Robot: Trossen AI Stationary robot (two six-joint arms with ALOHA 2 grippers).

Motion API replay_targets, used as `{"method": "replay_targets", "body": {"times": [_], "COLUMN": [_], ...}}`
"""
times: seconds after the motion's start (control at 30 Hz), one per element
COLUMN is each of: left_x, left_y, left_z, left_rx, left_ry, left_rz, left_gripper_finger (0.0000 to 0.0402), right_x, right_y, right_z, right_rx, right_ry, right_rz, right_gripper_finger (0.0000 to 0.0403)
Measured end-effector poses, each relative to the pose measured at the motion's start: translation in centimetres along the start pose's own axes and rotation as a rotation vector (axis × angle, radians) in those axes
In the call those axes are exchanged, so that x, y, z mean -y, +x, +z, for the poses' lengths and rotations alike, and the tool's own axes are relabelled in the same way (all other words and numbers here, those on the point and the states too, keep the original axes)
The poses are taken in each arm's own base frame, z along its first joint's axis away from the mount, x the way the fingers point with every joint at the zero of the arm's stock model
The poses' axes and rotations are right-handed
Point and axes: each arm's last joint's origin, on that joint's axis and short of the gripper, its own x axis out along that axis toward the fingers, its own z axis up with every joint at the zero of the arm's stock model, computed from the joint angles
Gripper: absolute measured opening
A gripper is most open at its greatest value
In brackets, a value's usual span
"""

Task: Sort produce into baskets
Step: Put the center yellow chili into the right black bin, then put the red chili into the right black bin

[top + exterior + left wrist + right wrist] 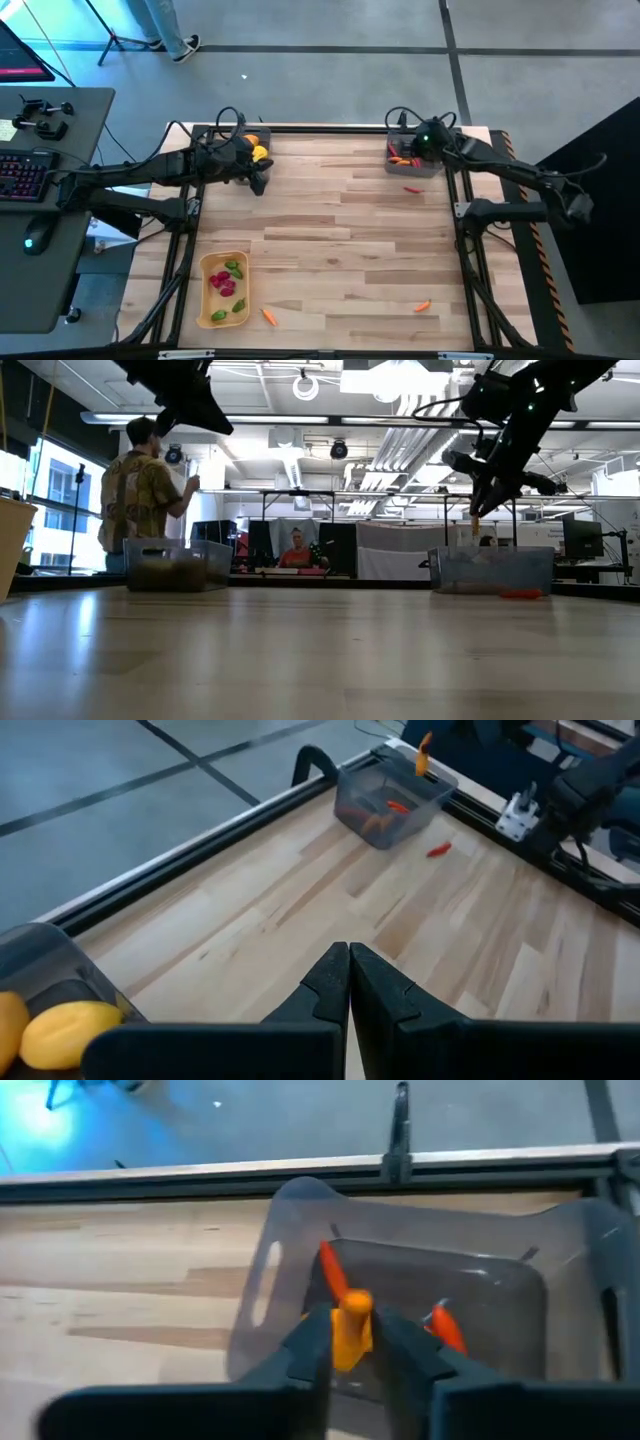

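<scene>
Fingers pressed together and empty, the left gripper (258, 184) is idling at ten o'clock beside the yellow-fruit bin (254, 140). Over at two o'clock, the right gripper (352, 1342) is pinching an orange carrot (351, 1328) upright, directly above its grey bin (500, 1295).

Lighting's bright and even, mostly from ceiling fixtures (305, 382) in the low view, with sheen glaring off the table (320, 650). Blue glow spills on the floor (100, 20) overhead. Right wrist view looks soft, near fingers blurred
</scene>
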Motion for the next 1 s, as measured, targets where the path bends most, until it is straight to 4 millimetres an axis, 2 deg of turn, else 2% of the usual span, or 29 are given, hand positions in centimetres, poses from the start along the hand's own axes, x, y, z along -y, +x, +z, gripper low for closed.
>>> {"method": "replay_targets", "body": {"times": [0.23, 0.37, 0.5, 0.73, 0.83, 1.0], "left_x": [-0.1, -0.1, -0.1, -0.1, -0.1, -0.1], "left_y": [0.0, 0.0, 0.0, 0.0, 0.0, 0.0], "left_z": [0.0, 0.0, 0.0, 0.0, 0.0, 0.0], "left_rx": [0.006, 0.006, 0.008, 0.008, 0.01, 0.013], "left_ry": [-0.032, -0.032, -0.032, -0.032, -0.031, -0.031], "left_rz": [0.019, 0.019, 0.024, 0.026, 0.034, 0.04], "left_gripper_finger": [0.0, 0.0, 0.0, 0.0, 0.0, 0.0], "right_x": [1.2, 1.3, 1.7, 1.7, 1.2, 0.8], "right_y": [0.5, 0.2, -0.8, -3.4, -3.1, -1.0], "right_z": [0.8, 0.7, 0.4, -1.9, -2.9, -5.0], "right_rx": [-0.029, -0.108, -0.146, -0.303, -0.316, -0.416], "right_ry": [-0.056, -0.168, -0.246, -0.583, -0.58, -0.497], "right_rz": [-0.012, 0.089, 0.149, 0.388, 0.304, 0.083], "right_gripper_finger": [0.0174, 0.0206, 0.021, 0.0192, 0.0182, 0.0161]}}
